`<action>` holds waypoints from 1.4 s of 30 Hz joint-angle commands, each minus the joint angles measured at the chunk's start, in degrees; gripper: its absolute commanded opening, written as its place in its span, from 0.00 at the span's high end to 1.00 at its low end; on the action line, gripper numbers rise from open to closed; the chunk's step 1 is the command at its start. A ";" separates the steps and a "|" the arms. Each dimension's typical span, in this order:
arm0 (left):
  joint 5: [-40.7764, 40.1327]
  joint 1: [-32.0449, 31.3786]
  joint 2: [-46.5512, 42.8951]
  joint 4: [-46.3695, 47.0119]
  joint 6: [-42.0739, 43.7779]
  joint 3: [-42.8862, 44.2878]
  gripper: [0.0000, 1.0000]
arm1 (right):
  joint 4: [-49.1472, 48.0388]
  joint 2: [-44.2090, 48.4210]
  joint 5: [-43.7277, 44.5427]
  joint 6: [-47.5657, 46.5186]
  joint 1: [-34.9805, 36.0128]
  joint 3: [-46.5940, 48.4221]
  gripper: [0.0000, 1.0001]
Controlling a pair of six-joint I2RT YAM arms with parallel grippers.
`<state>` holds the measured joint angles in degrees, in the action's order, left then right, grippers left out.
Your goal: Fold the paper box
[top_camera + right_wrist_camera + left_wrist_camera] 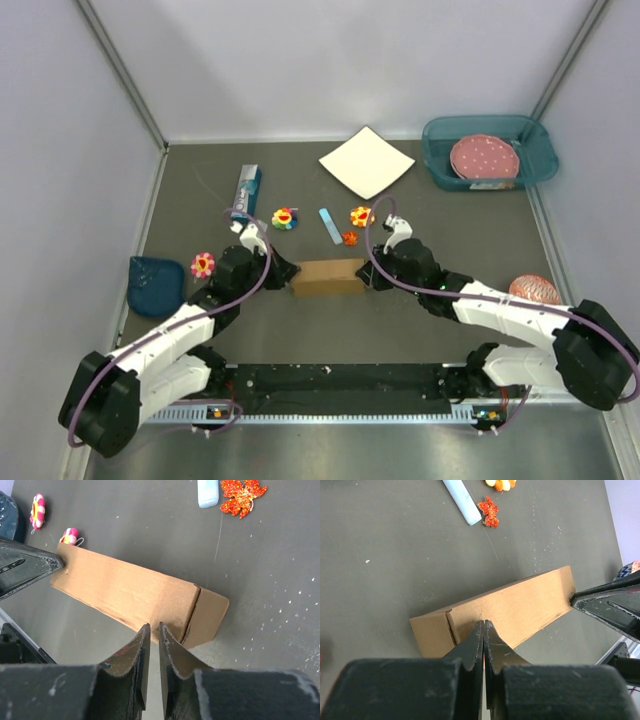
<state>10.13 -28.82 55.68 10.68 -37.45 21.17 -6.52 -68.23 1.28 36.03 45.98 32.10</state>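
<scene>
The paper box (326, 277) sits in the middle of the table as a closed brown cardboard block. My left gripper (285, 268) is shut, and its tips (484, 622) rest on the box's (520, 607) top face near the left end flap. My right gripper (368, 272) is at the opposite end. Its jaws (154, 626) stand a thin slit apart with nothing between them, their tips against the box (125, 590) beside the right end flap. Each wrist view shows the other gripper's tip at the far end of the box.
Behind the box lie a pale blue strip (330, 225), an orange leaf (349, 238) and flower toys (285, 218). Farther back are a small blue carton (248, 185), a white square sheet (366, 161) and a teal bin (437, 165). A dark blue pouch (156, 283) lies at the left.
</scene>
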 commanded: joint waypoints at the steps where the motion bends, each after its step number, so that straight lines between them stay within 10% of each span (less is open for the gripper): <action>1: 1.38 -0.80 -1.80 -6.02 0.02 -3.84 1.00 | 6.35 0.28 -0.14 0.09 2.53 -3.70 0.86; 13: -13.19 -18.55 -32.10 -16.38 -7.63 -9.92 0.99 | 19.07 18.11 12.78 9.32 16.95 -7.32 0.72; 17: -18.65 -18.47 -40.20 -17.53 -7.29 -8.08 0.72 | 23.66 24.01 17.17 6.61 16.87 -1.44 0.61; 36: -38.34 -18.38 -29.74 -25.70 -12.04 -4.74 0.47 | 16.37 16.35 10.93 8.35 5.53 -4.76 0.40; 38: -43.42 -18.38 -32.46 -29.90 -14.04 -3.60 0.02 | 17.86 18.29 13.38 7.83 5.44 -4.85 0.40; 42: -51.69 -18.38 -31.69 -37.73 -21.85 0.44 0.02 | 21.81 21.64 16.56 5.54 5.44 -4.41 0.40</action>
<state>-31.66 -47.16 23.44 -20.34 -52.27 16.38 13.61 -49.67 13.65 43.48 51.94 26.94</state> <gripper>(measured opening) 0.983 0.599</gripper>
